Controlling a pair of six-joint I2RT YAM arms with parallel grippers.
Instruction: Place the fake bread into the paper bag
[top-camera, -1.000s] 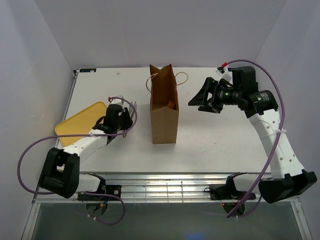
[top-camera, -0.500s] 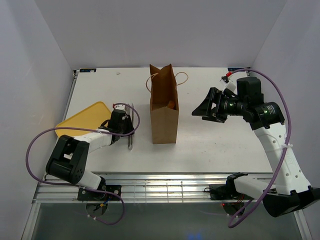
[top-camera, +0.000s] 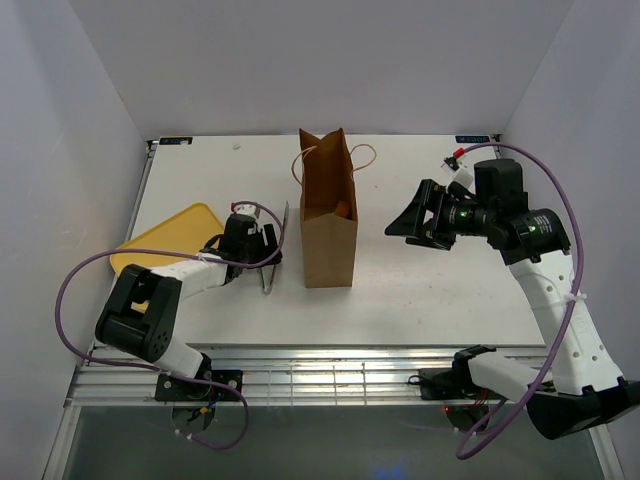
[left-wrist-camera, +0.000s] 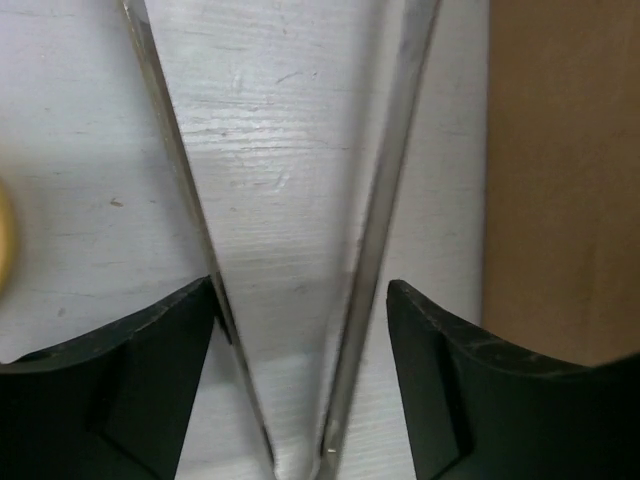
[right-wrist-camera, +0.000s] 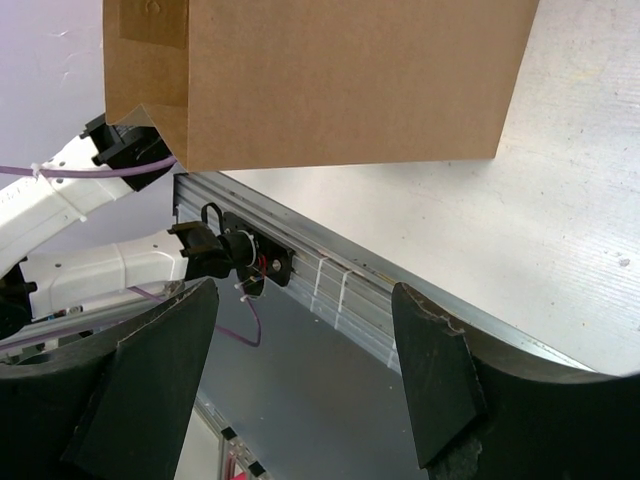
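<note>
Where a second ago the left gripper (left-wrist-camera: 300, 300) squeezed the tongs (left-wrist-camera: 383, 210) into a single line, you will now find it eased. Its jaws still bear on the two arms, but the tongs have sprung into a wide V. Between the arms the left wrist view shows only bare table (top-camera: 420, 290). The tips run off the top of that frame, so I cannot confirm them there.

In the top view the gripper has barely moved from its place between the tray (top-camera: 160, 243), left of centre, and the bag (top-camera: 328, 235). It sits low off the bag's left wall, not over the mouth. In my judgement this opening delivered nothing. The right gripper (top-camera: 405, 210), right of centre, is spread and empty. It faces the bag and stands apart from it.

Containers: the bag stands upright at centre, with one orange piece of bread (top-camera: 343, 209) showing inside its mouth. The visible surface of the tray carries no bread. The yellow sliver at the left edge of the left wrist view is the edge of the tray.
</note>
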